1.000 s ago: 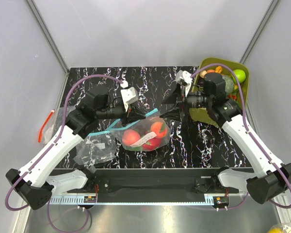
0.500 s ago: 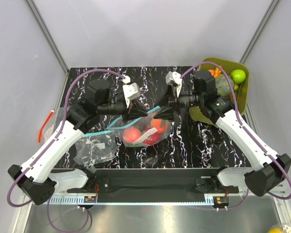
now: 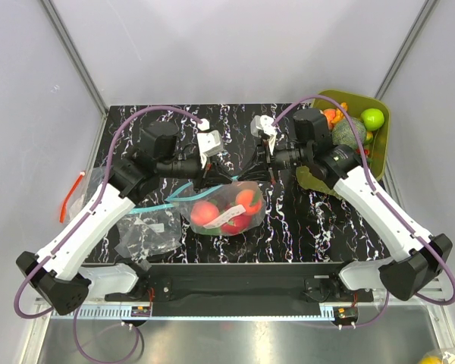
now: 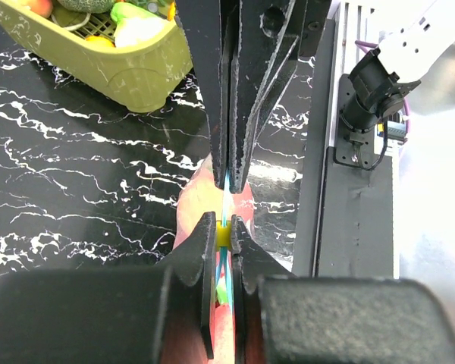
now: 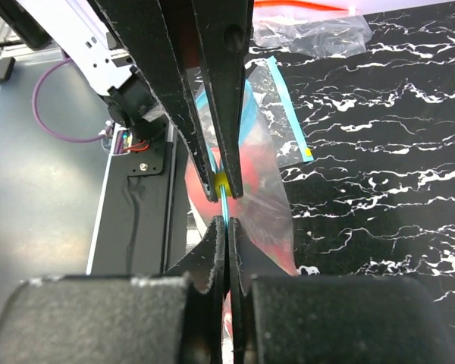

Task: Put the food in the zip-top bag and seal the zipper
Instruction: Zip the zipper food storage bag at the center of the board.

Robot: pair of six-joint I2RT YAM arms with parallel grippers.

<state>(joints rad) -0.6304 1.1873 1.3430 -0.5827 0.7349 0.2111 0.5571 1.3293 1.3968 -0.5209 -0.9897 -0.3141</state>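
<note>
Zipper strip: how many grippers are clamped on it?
2. The left gripper pinches the zipper at a yellow tab. The right gripper pinches it just beside, tip to tip, at the zip-top bag mouth. Both show plainly.

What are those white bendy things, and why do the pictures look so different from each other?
Those are two robot arms with pinching fingers. One picture looks down from above; the other two come from little cameras on the wrists. Above the black marbled table hangs a clear zip-top bag with red and orange toy food inside. The left gripper and the right gripper both pinch its blue-green zipper. A green tub of more toys sits on the right.
</note>
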